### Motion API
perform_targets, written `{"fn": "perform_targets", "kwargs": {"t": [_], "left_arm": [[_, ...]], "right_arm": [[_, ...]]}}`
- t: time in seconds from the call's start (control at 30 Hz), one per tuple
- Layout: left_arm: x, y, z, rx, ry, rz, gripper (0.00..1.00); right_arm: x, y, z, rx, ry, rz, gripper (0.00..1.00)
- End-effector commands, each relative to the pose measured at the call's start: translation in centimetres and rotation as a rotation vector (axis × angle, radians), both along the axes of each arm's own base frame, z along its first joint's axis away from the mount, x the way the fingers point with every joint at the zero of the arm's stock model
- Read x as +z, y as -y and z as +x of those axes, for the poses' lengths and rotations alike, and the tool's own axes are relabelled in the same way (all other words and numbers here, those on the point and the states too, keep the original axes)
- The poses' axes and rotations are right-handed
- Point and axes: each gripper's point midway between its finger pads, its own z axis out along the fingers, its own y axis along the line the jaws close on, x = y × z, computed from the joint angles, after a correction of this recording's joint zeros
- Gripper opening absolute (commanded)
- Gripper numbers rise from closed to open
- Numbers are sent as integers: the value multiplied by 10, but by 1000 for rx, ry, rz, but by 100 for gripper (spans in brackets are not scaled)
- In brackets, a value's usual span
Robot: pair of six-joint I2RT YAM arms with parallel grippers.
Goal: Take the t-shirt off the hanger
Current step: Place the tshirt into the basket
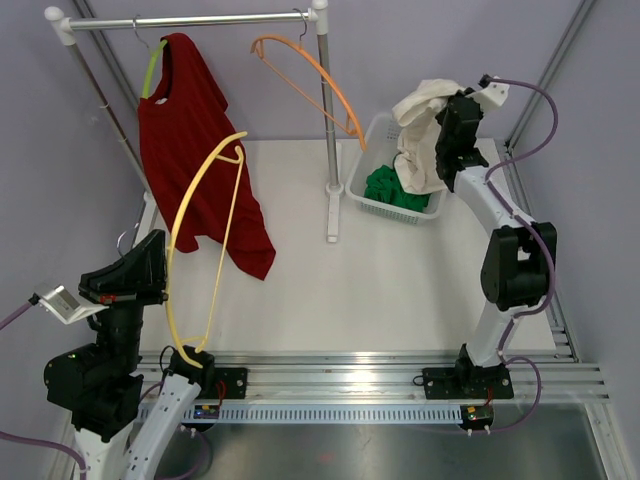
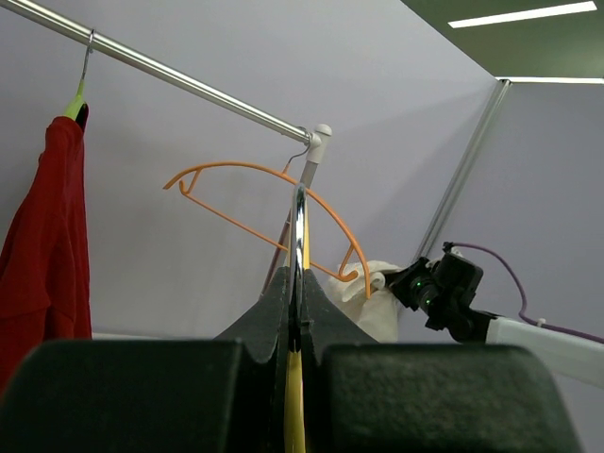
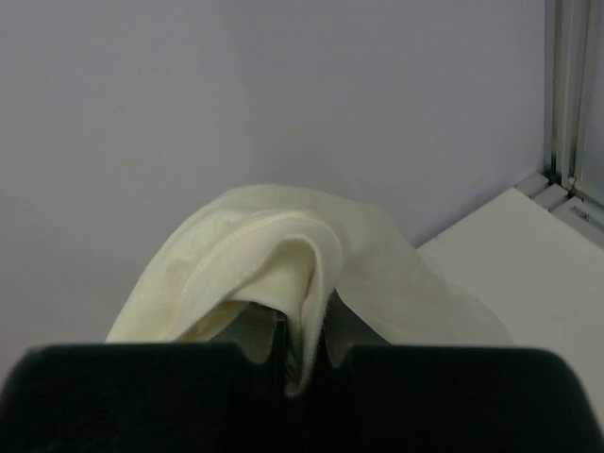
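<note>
My right jaws (image 3: 304,354) are pinched nearly shut on a fold of the cream t-shirt (image 3: 283,255). They hold it high at the far right so it drapes over the white basket (image 1: 362,165) with the green garment (image 1: 395,188), ready to drop in, I judge. My left jaws (image 2: 298,293) clamp tight on the bare yellow hanger (image 1: 176,225) at the near left, well apart from that shirt. A red t-shirt (image 1: 195,150) hangs from the rail (image 1: 190,20).

Tips of right pincer (image 3: 307,359) under cream t-shirt (image 3: 387,283) folds
</note>
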Motion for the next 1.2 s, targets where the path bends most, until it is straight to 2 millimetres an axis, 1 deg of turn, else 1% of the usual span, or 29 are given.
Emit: {"fn": "perform_targets", "kwargs": {"t": [0.0, 0.07, 0.13, 0.17, 0.23, 0.27, 0.33, 0.37, 0.4, 0.43, 0.47, 0.5, 0.53, 0.57, 0.6, 0.67, 0.73, 0.77, 0.8, 0.83, 0.9, 0.93, 1.0, 1.03, 1.07, 1.1, 1.17], "left_arm": [[20, 1, -8, -19, 60, -10, 0], [20, 2, -8, -21, 58, -8, 0], [20, 1, -8, -18, 56, -6, 0], [19, 2, -8, -18, 54, -5, 0], [19, 1, -8, -16, 56, -7, 0], [20, 1, -9, -15, 56, -8, 0], [19, 1, -8, -15, 53, -7, 0], [19, 1, -9, -18, 55, -6, 0], [19, 1, -9, -19, 55, -7, 0], [19, 2, -8, -21, 53, -7, 0], [19, 2, -8, -22, 55, -6, 0], [19, 2, -8, -22, 52, -5, 0], [19, 2, -8, -22, 52, -5, 0], [18, 3, -7, -22, 49, -4, 0], [18, 3, -7, -22, 48, -4, 0], [18, 3, -7, -22, 51, -4, 0], [18, 4, -6, -27, 47, 0, 0], [19, 4, -7, -27, 47, 0, 0], [19, 4, -7, -27, 49, 0, 0], [19, 3, -7, -26, 49, -1, 0], [19, 3, -8, -25, 53, -2, 0], [19, 3, -7, -23, 50, 0, 0], [19, 3, -8, -23, 52, -1, 0], [19, 3, -8, -23, 52, -1, 0], [20, 3, -8, -24, 52, 0, 0], [19, 3, -8, -24, 53, 2, 0], [20, 3, -9, -25, 56, 1, 0]], "right_arm": [[-21, 1, 13, -13, 28, 102, 0], [-49, -8, 20, 28, -15, 111, 0], [-72, -13, 25, 45, -66, 124, 0], [-96, -15, 31, 49, -115, 130, 0], [-127, -14, 37, 27, -197, 142, 0], [-158, -13, 40, -4, -252, 186, 0], [-187, -12, 39, -38, -333, 192, 0], [-210, -12, 39, -57, -372, 216, 0], [-218, -13, 38, -63, -393, 225, 0], [-230, -13, 34, -77, -425, 229, 0], [-244, -16, 33, -72, -447, 237, 0], [-253, -16, 32, -77, -461, 244, 0], [-263, -17, 29, -80, -485, 248, 1], [-273, -20, 30, -71, -501, 267, 4], [-280, -18, 26, -80, -542, 277, 6], [-278, -15, 24, -93, -545, 264, 9], [-274, -16, 25, -75, -522, 260, 13], [-267, -16, 23, -69, -515, 256, 15], [-264, -16, 24, -68, -511, 255, 20], [-259, -17, 24, -61, -504, 257, 22], [-244, -19, 26, -48, -483, 261, 29], [-241, -21, 26, -35, -479, 262, 34], [-227, -26, 26, -9, -464, 252, 50], [-222, -32, 27, 28, -466, 248, 52], [-207, -37, 31, 60, -431, 227, 57], [-201, -40, 32, 78, -426, 218, 66], [-180, -48, 33, 114, -407, 189, 70]]}}
